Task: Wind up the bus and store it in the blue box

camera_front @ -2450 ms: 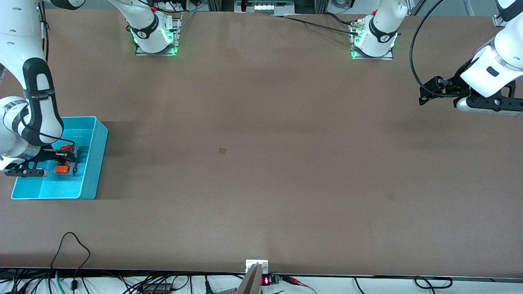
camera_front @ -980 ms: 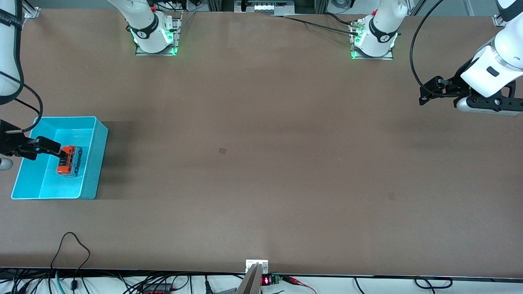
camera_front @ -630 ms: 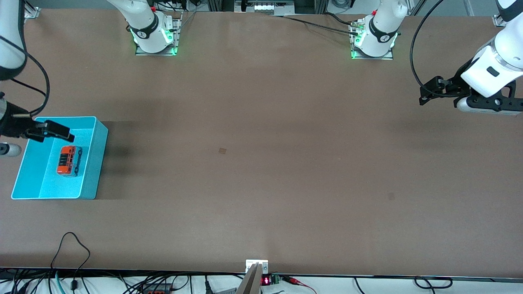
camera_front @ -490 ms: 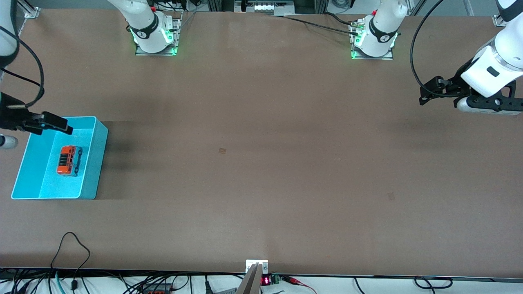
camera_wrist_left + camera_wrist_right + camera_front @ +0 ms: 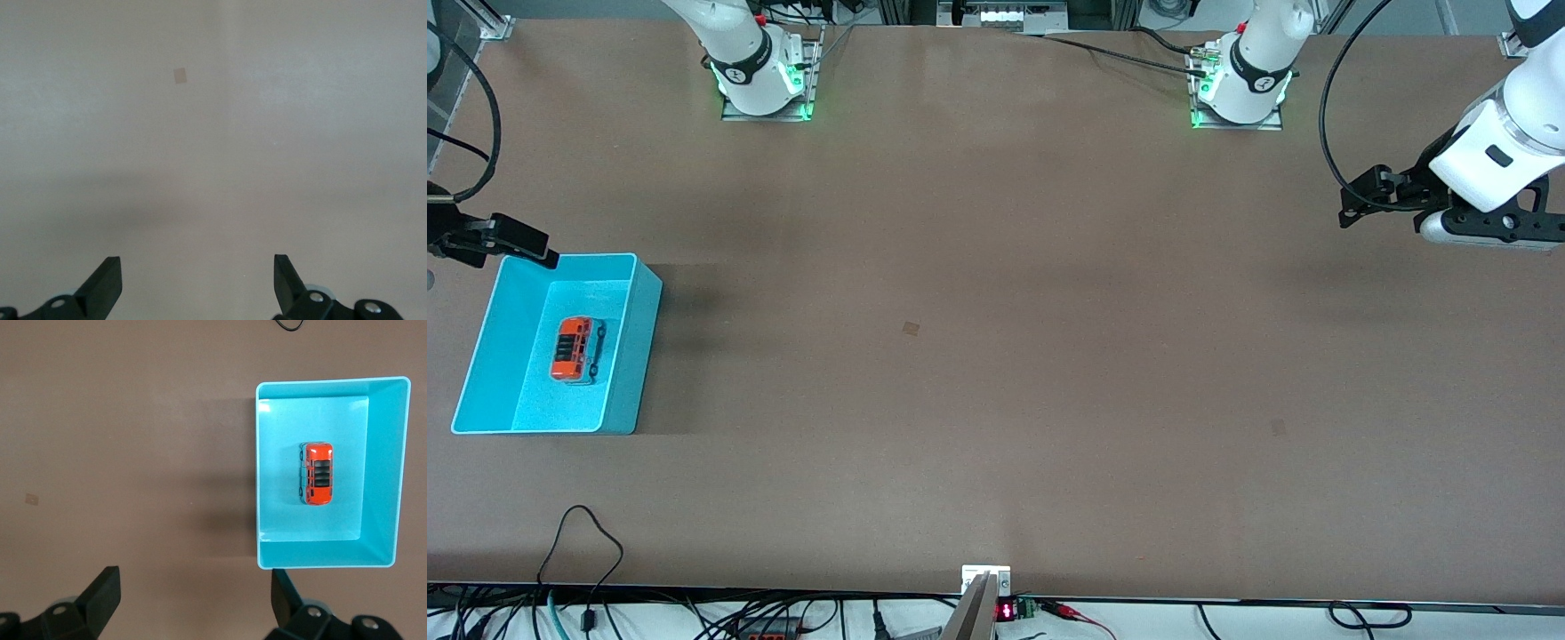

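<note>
The orange bus point(image 5: 575, 349) stands on its wheels on the floor of the blue box point(image 5: 637, 373) at the right arm's end of the table. It also shows in the right wrist view point(image 5: 317, 473), lying lengthwise inside the box point(image 5: 384, 473). My right gripper point(image 5: 511, 242) is open and empty, up in the air over the table just outside the box's corner; its jaws point(image 5: 193, 581) stand wide apart. My left gripper point(image 5: 1358, 201) waits open and empty over bare table at the left arm's end point(image 5: 197, 268).
A small tan patch point(image 5: 911, 328) marks the middle of the table, also seen in the left wrist view point(image 5: 179, 76). Cables point(image 5: 587, 533) lie along the table edge nearest the camera. The arm bases point(image 5: 765, 84) point(image 5: 1240, 89) stand along the top.
My right gripper let go of the bus inside the box, then rose and drew out of the box toward the robots' side. The bus stays put. The left arm has not moved.
</note>
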You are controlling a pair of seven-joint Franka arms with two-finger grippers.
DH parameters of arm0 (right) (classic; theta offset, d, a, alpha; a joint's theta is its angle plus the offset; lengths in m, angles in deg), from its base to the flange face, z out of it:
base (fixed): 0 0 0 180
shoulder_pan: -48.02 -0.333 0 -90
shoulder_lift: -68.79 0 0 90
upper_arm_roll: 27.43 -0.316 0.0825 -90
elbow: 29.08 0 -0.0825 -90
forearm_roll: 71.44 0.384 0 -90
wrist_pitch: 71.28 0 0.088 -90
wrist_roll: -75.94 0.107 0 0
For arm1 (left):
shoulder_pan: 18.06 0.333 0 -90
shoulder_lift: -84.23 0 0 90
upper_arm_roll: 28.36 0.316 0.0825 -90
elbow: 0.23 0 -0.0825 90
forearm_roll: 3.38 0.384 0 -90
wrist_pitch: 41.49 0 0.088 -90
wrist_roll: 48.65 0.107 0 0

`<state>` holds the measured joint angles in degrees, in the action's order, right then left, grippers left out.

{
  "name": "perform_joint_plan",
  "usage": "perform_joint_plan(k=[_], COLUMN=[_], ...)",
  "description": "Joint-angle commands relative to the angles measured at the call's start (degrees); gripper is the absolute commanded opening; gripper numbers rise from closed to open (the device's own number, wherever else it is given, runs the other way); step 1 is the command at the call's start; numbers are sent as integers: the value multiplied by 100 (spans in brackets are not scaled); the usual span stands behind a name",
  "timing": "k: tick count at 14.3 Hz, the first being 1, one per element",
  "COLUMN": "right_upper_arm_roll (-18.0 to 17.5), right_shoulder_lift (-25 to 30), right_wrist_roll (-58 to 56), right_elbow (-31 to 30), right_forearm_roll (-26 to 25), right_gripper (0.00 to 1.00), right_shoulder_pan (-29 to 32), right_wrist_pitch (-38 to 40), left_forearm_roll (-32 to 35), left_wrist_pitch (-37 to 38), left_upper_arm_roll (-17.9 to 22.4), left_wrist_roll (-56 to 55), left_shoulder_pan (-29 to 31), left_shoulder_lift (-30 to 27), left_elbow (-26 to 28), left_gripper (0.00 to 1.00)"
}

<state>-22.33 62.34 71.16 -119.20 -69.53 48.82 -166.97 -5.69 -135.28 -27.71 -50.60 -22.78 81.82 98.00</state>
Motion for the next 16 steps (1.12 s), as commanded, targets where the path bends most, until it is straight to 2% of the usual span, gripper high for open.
perform_joint_plan(k=[1,10,16], right_upper_arm_roll=[-106,-97,-106], right_shoulder_lift=[460,882,909], right_wrist_roll=[100,83,83], right_elbow=[-638,-981,-999], right_forearm_roll=[-111,-164,-173], right_gripper=[100,100,100], right_shoulder_pan=[69,69,78], right_wrist_pitch=[-318,-248,-213], left_forearm_roll=[82,82,82], left_wrist_pitch=[132,132,185], left_upper_arm_roll=[58,58,23], left_wrist_roll=[115,124,115], left_shoulder_pan=[41,77,76], left_shoulder_lift=[48,48,48], left_elbow=[-147,-147,-147], left_gripper=[100,100,100])
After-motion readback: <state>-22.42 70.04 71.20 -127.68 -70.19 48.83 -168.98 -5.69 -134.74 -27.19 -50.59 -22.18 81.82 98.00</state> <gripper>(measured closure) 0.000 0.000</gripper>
